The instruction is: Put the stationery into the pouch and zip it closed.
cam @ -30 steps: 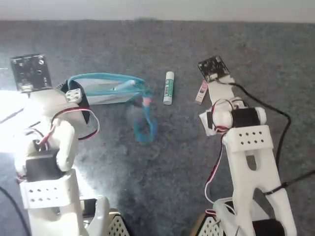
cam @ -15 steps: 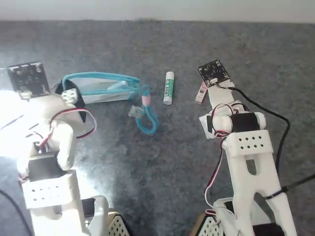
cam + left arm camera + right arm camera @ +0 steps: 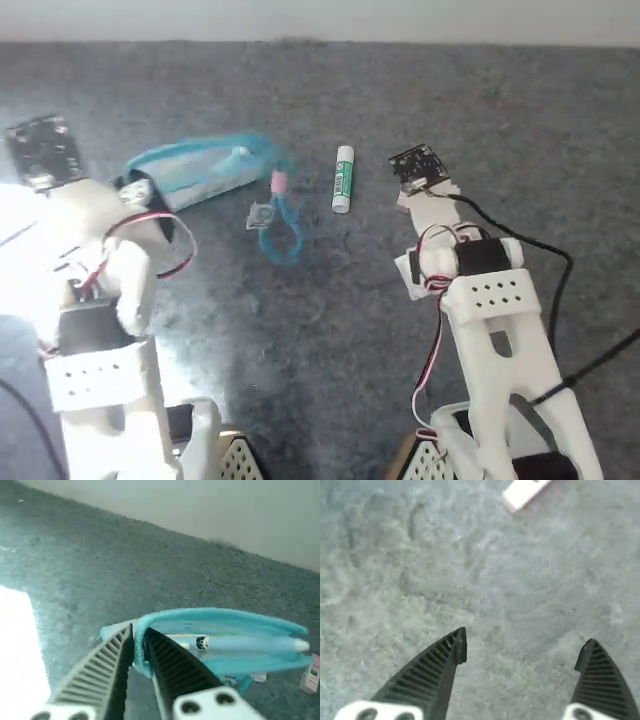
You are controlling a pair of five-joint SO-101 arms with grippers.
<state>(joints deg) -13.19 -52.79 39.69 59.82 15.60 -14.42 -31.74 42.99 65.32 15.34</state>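
High view: the turquoise fabric zip pouch [image 3: 200, 172] is held up over the grey carpeted table [image 3: 330, 330] with its mouth gaping. Its turquoise wrist strap [image 3: 280, 228] is looped just beside the pouch's free end. A white glue stick with a green label [image 3: 342, 178] lies past the strap, apart from the pouch and not in it. The left arm [image 3: 100, 300] is at the pouch's other end. The right arm [image 3: 490, 300] stands beyond the glue stick, well apart from the pouch.

Left wrist view: the left gripper [image 3: 137, 635] has its jaws pressed together on the pouch's rim at that end, holding the mouth up. A light-blue pen [image 3: 250, 644] lies inside the pouch. A small pink-and-white eraser [image 3: 311, 672] sits on the table outside, past the pouch's far end.

Right wrist view: the right gripper [image 3: 526, 647] hangs over bare carpet with its jaws spread wide and nothing between them. The eraser lies near it, away from the pouch.

By my reading the task is partly done. The pen is in, the glue stick and eraser are left to load, and the zip is not yet closed.
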